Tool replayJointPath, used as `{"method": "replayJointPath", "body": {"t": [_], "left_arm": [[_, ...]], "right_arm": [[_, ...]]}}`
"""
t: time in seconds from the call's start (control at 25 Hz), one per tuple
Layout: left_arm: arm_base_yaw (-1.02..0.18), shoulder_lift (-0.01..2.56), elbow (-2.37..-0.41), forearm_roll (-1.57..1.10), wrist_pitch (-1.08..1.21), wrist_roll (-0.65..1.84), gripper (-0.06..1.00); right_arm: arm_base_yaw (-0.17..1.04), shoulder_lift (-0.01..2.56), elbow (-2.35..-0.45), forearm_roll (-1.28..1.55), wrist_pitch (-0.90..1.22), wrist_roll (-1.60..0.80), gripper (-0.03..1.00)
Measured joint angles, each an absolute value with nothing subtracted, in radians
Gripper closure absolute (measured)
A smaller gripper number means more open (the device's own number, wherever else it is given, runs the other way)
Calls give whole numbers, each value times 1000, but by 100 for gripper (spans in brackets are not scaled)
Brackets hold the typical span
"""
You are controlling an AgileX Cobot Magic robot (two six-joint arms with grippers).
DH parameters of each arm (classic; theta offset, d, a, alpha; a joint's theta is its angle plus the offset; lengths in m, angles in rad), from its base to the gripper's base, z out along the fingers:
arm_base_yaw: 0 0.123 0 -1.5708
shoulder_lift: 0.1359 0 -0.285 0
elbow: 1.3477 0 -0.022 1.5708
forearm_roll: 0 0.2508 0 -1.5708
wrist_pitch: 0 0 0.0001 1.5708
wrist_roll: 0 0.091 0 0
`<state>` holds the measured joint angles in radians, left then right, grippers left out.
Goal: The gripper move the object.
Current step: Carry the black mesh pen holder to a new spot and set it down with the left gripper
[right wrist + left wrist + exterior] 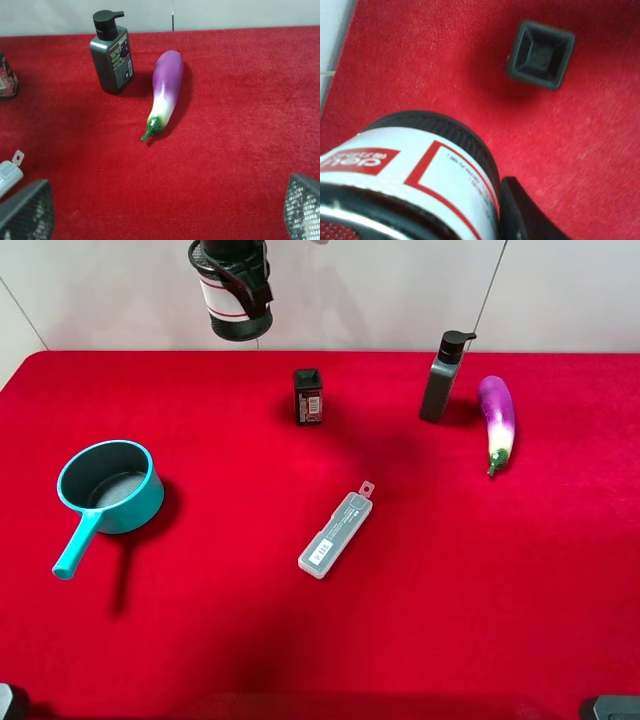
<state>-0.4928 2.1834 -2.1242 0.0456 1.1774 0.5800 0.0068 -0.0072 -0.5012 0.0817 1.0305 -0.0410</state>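
Note:
The object, a round black wire-mesh cup [235,308] with a white label band edged in red, hangs in the air above the table's far edge, left of centre. My left gripper [232,280] is shut on it from above. In the left wrist view the cup [420,165] fills the near corner, with one dark finger [520,215] against its side. My right gripper [165,215] is open and empty, its two mesh-patterned fingertips [25,210] wide apart above the red cloth. It does not show in the exterior high view.
A small black box [309,395] stands below the cup. A teal saucepan [108,488] sits at the left and a clear plastic case [337,533] near the centre. A grey pump bottle [443,375] and a purple eggplant [497,420] are at the back right.

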Motion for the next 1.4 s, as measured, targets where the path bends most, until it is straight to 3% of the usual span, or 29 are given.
{"method": "replayJointPath", "body": {"t": [0.64,1.4], "left_arm": [[-708,2168,-2124,70,1177,264,83],[-900,2196,-2124,70,1177,131,83]], "right_arm": [[7,-7,-501,82,1030,-41,27],[7,-7,-501,82,1030,-41,27]]}}
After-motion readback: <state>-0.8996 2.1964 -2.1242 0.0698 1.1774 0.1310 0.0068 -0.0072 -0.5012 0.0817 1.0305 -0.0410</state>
